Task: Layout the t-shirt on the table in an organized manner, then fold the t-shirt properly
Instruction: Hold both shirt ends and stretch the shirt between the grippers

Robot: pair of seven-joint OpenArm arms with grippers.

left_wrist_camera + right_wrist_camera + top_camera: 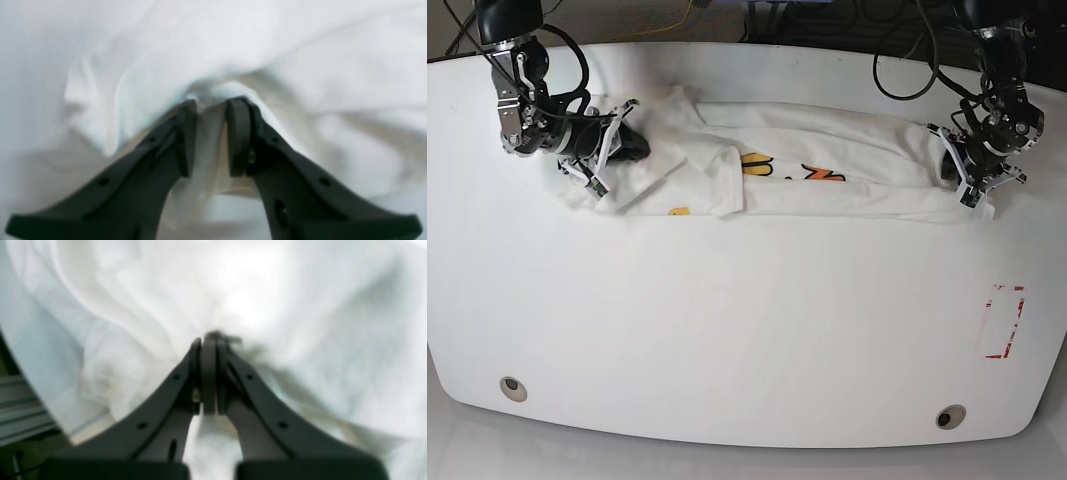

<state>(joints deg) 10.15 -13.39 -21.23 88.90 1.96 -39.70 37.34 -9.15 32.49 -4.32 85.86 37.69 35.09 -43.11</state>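
Bare white desk (747,330) fills the lower part of the base view, with two grommet holes (513,388) near the bottom edge and a red tape outline (1005,322) at right. Along the top of that frame the t-shirt (827,185) lies stretched in a long, rumpled band from left to right, partly doubled over on itself, with bits of yellow and orange print (787,168) showing near its middle.

At the right end of the band, the left tool (210,105) is clenched on a bunched fold of white cloth, its pads held a little apart by the thickness of the fabric. At the left end, the right tool (209,340) is closed tight, pads together; a thin pinch of cloth seems caught at its tips, though blur makes that hard to confirm.

Judging by how things lie, the layout stage is under way: the shirt is pulled lengthwise but not yet flat. To do it well, both tools should draw apart evenly so the band goes taut without twisting, then lift slightly and carry the cloth toward the open lower part of the desk so the doubled layer near the left can fall open. Uneven pull risks a thin pinch slipping out. Keeping both ends level should leave the hem and shoulders square for folding.
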